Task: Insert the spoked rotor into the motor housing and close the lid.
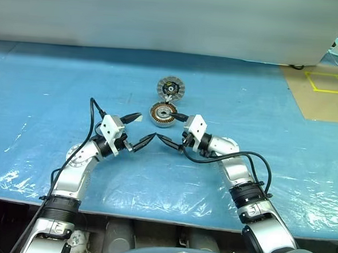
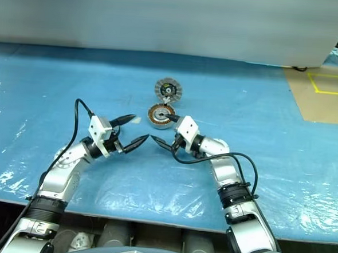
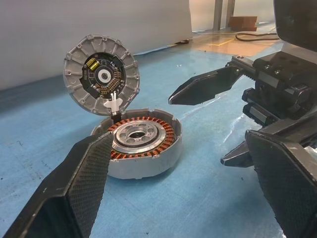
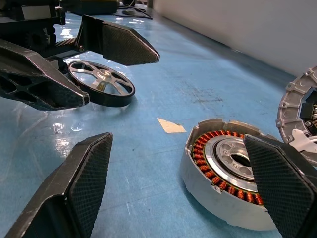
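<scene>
My left gripper (image 1: 135, 130) hangs with its jaws spread wide and nothing between them, just short of the motor housing (image 1: 163, 114) on the blue table cover (image 1: 44, 96). My right gripper (image 1: 174, 130) is also wide open and empty — one black finger reaches right beside the housing's near edge, the other points toward my left gripper, their tips close but apart. The motor housing sits flat, copper windings ringing a pale centre with a bore. The lid (image 1: 171, 88) stands tilted up on the far side of the housing, hinged to its rim, its dark circuit face turned toward me. The spoked rotor (image 4: 101, 88) lies flat on the cover to the left of the housing — just behind my left gripper's fingers (image 4: 119, 44), apart from the housing. A small pale scrap (image 4: 171, 125) lies between rotor and housing.
</scene>
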